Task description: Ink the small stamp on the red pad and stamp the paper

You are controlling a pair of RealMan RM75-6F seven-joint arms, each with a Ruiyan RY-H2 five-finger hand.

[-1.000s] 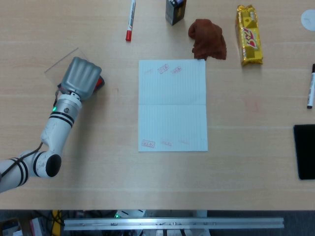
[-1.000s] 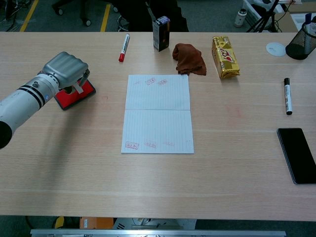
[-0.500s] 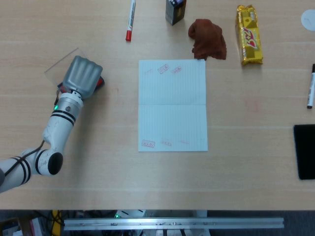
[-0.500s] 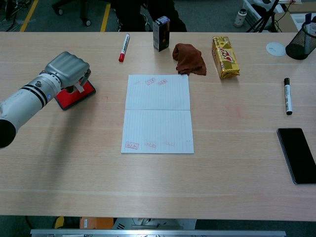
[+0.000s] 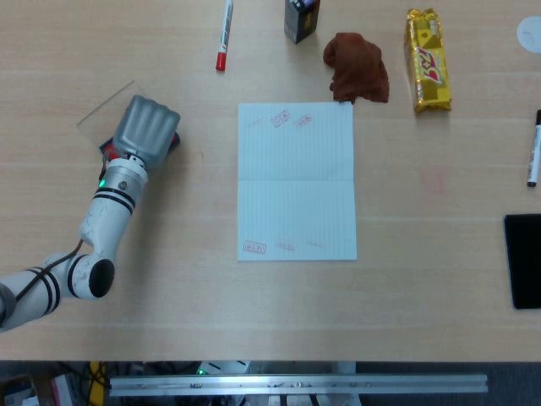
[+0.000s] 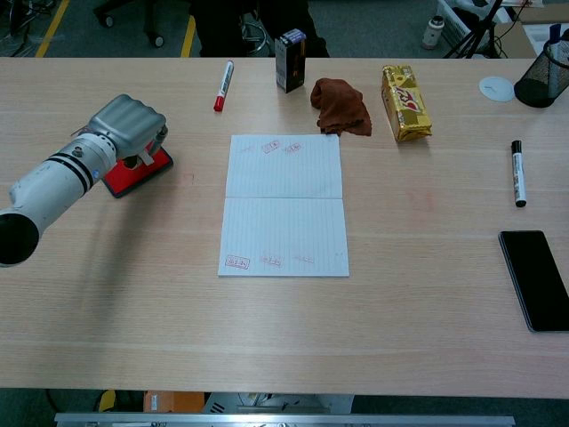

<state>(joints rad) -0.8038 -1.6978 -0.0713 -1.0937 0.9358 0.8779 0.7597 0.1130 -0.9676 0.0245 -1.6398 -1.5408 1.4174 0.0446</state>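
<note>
The left hand [image 6: 126, 123], fingers curled, apparently holding the small stamp [image 6: 140, 158], covers the red pad [image 6: 133, 173].

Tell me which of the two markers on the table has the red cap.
The marker at the far edge, left of the dark box, has the red cap. The other marker, lying near the right edge beyond the phone, has a black cap.

No text can be read with certainty. The paper [image 6: 284, 205] carries faint red stamp marks near its far and near edges, too small to read. The yellow packet [image 6: 405, 102] near the bench's far edge shows red lettering, also illegible.
</note>
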